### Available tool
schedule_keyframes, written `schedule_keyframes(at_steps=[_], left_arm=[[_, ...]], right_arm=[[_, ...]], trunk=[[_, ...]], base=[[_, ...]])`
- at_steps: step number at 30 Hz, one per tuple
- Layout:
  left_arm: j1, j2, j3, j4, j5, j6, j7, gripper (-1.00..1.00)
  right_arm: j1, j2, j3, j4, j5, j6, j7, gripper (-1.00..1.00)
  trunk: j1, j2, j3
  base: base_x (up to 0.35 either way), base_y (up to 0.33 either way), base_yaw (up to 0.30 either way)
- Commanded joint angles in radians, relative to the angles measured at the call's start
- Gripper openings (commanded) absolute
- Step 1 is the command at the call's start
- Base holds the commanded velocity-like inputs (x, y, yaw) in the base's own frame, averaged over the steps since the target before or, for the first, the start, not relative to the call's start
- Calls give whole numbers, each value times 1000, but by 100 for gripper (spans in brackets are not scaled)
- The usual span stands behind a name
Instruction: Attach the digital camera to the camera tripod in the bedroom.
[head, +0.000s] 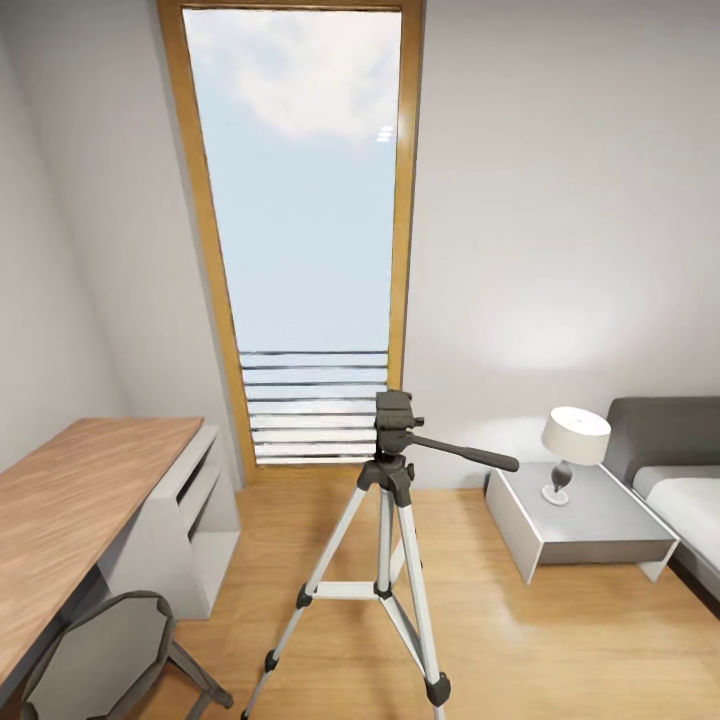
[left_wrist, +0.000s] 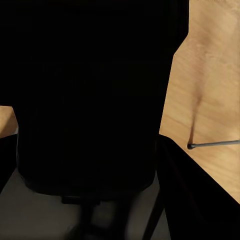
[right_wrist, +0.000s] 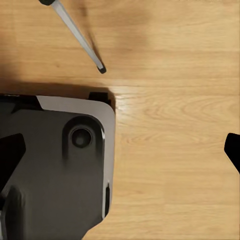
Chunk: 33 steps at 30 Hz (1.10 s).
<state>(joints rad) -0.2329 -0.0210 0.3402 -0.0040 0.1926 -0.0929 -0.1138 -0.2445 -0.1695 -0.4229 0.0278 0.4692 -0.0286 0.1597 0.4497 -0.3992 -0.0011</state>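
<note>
We see one tripod (head: 385, 540), one desk (head: 70, 500), one lamp (head: 573, 450); wrist views add floor (right_wrist: 170, 150). Can't tell either claw's state.

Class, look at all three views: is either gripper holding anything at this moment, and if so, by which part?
It cannot be told. The head view shows the camera tripod standing untouched, its head bare. A dark shape blocks the left wrist view; the right wrist view shows floor, no clear grasp.

RIGHT: your right gripper (right_wrist: 121, 152) hangs pointing down, fingertips (right_wrist: 233, 150) spread wide apart | BASE: your grey-black base (right_wrist: 75, 150) lies below, toward one fingertip | LEFT: wrist camera blocked by darkness, jaws unreadable
</note>
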Motion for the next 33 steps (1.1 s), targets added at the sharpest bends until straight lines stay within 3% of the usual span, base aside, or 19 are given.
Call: schedule_keyframes(at_steps=[1, 33], left_arm=[[0, 0, 0, 1, 8, -2, -4, -100], [0, 1, -1, 1, 8, -2, -4, -100]], right_arm=[[-1, -1, -8, 3, 8, -3, 1, 100], [-1, -7, -10, 3, 9, -5, 1, 100]], trunk=[[0, -1, -1], [0, -1, -51]], base=[[0, 0, 0], [0, 0, 0]])
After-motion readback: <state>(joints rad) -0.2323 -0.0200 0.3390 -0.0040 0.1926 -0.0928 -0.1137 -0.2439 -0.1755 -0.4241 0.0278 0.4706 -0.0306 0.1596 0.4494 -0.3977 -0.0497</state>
